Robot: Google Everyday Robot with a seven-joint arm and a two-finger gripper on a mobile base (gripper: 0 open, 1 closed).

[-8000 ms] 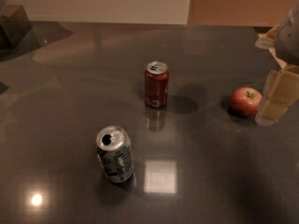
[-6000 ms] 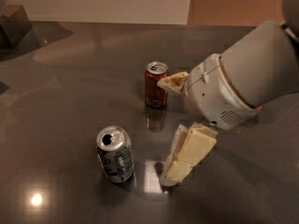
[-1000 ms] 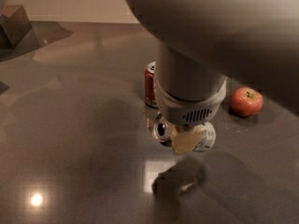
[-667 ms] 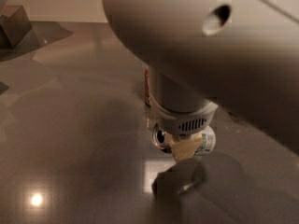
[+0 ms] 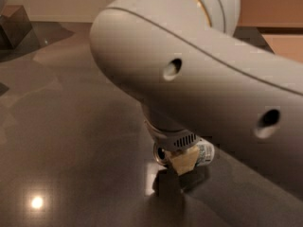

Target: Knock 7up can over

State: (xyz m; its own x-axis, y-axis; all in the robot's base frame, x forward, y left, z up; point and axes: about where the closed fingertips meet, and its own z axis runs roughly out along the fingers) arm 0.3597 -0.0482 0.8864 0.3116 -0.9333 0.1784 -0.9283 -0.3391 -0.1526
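The robot's pale grey arm (image 5: 213, 79) fills most of the camera view. It sweeps from the upper right down to the middle of the dark, glossy table (image 5: 75, 141), and two round holes show in its shell. Below it a grey ribbed wrist collar (image 5: 180, 139) points down at the table, and under that sits the pincer (image 5: 182, 161), low over the surface, with a cream-coloured tip showing. The arm hides the rest of the pincer, so I cannot tell how far it is spread. The 7up can (image 5: 204, 151) is held on its side in the pincer, above the table and partly behind the cream tip, roughly below the centre of the view. Its length runs left to right. The labelled silver body with dark print sticks out to the right of the tip. The round silver top faces left, and a dark opening shows there. What is inside the can, if anything, cannot be made out. The can and pincer are touching. A dark shadow lies on the table beneath them. A dark box (image 5: 16, 30) stands at the far left corner, well apart from the can. A bright spot of reflected light (image 5: 37, 202) sits on the near left of the table.
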